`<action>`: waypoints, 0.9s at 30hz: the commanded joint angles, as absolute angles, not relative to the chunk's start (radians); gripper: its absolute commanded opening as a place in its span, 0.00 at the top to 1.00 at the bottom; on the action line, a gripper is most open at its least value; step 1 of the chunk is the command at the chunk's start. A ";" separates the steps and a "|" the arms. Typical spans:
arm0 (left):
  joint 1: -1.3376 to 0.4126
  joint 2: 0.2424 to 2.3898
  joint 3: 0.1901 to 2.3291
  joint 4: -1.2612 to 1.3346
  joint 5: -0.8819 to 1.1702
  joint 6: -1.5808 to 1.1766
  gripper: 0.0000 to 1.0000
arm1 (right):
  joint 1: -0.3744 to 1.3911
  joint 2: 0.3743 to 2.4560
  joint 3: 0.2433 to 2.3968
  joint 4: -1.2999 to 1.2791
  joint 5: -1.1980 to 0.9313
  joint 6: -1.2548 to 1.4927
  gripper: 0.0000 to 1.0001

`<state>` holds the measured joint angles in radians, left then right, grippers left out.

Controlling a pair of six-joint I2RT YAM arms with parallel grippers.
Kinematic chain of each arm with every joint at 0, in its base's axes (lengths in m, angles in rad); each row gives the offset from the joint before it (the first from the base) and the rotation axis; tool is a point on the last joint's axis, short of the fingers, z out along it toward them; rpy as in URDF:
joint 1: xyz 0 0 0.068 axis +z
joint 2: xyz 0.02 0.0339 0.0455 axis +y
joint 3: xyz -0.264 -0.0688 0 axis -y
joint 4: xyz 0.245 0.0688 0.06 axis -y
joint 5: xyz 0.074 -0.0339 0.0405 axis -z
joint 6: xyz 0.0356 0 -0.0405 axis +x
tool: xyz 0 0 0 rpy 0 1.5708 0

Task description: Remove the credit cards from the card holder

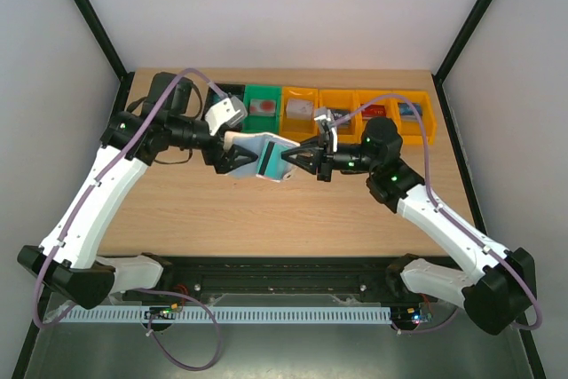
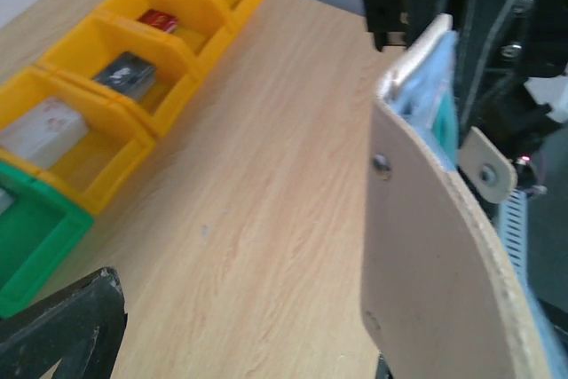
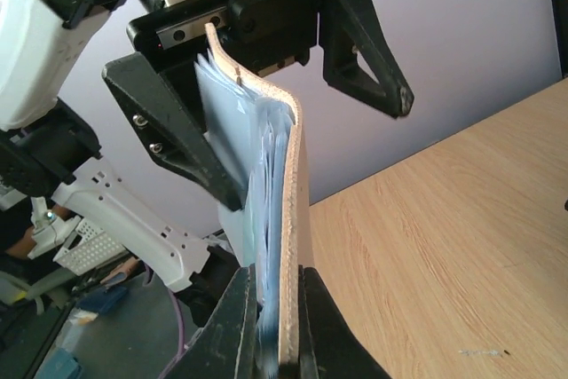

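Six bins (image 1: 340,93) on wooden table (image 1: 266,219); left jaws agape, right jaws gripping card holder (image 1: 266,157).

Card holder (image 1: 266,159) hangs above the middle of the table (image 1: 266,219), between both arms: left gripper (image 1: 238,161) at its left end, fingers either side of it, right gripper (image 1: 297,159) pinching its right edge. Behind, bins (image 1: 342,115) line the far edge, small boxes inside several

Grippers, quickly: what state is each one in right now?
Left gripper: jaws open, card holder between them, not gripped.
Right gripper: shut on the card holder.
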<state>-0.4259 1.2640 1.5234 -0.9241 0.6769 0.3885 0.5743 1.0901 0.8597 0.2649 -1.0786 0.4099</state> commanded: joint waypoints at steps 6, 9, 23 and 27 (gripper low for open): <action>-0.460 1.276 1.495 -1.015 0.927 0.494 0.17 | 0.572 1.107 0.928 0.286 -1.135 0.372 0.98; -0.460 1.273 1.485 -1.025 0.961 0.504 0.44 | 0.571 1.113 0.930 0.273 -1.126 0.366 0.99; -0.350 1.286 1.031 -0.428 1.133 -0.144 0.98 | 0.571 1.270 0.877 0.064 -0.706 0.418 0.74; -0.342 1.330 0.924 -0.229 1.134 -0.356 0.98 | 0.569 1.349 0.831 0.047 -0.596 0.428 0.64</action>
<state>-0.3519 1.3048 0.9871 -0.5159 1.0588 -0.0586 0.5739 1.2949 0.8711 0.0837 -0.7750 0.4084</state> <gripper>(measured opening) 0.041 0.332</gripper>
